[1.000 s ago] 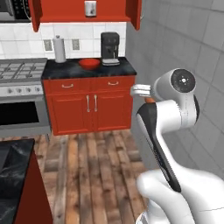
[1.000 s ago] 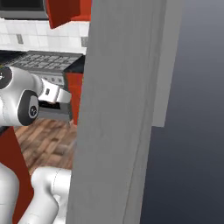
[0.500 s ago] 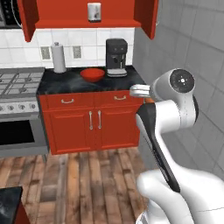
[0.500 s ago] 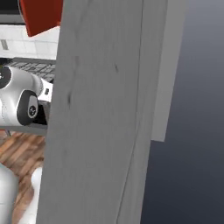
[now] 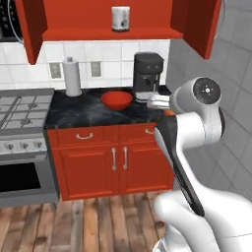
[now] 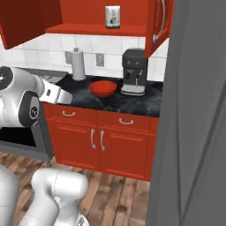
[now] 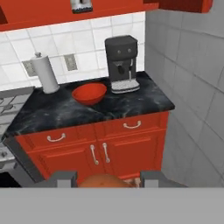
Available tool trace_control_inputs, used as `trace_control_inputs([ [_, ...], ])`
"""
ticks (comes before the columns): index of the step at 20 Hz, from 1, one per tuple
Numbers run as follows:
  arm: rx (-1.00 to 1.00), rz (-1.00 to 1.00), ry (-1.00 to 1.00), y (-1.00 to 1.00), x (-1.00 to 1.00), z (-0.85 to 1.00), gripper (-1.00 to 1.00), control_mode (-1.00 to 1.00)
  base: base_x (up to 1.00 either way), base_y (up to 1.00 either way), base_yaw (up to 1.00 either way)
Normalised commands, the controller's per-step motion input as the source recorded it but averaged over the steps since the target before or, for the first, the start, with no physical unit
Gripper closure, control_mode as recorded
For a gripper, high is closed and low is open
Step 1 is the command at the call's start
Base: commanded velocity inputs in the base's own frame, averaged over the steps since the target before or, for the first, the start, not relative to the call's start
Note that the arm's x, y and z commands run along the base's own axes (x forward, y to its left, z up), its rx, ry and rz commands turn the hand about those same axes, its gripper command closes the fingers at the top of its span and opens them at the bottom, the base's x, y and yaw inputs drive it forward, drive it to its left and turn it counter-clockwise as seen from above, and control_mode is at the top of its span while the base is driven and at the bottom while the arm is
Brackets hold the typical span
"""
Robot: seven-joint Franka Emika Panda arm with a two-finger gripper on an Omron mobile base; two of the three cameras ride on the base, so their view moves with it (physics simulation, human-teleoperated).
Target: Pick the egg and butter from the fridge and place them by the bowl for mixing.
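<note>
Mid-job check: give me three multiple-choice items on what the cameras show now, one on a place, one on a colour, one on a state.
1. Where does the bowl stand on the counter?
A. between the paper towel roll and the coffee machine
B. on the stove
C. on the floor

2. What colour are the cabinet doors under the counter?
A. white
B. red
C. grey

3. What is the state of the gripper?
A. wide open, nothing in it
B. closed on the egg
C. closed on the bowl

Answers: 1 A, all three views show the bowl between the roll and the machine. 2 B, both base views show red fronts with metal handles. 3 B, in the hand view an orange-brown rounded thing sits between the two fingertips.
</note>
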Motion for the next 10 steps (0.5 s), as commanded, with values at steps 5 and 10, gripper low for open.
trace_control_inputs([
  [5, 0.00, 0.00, 0.00, 0.00, 0.00, 0.00, 1.00, 1.00, 1.00, 0.58, 0.00],
  [10, 0.00, 0.00, 0.00, 0.00, 0.00, 0.00, 1.00, 1.00, 0.95, 0.17, 0.03],
])
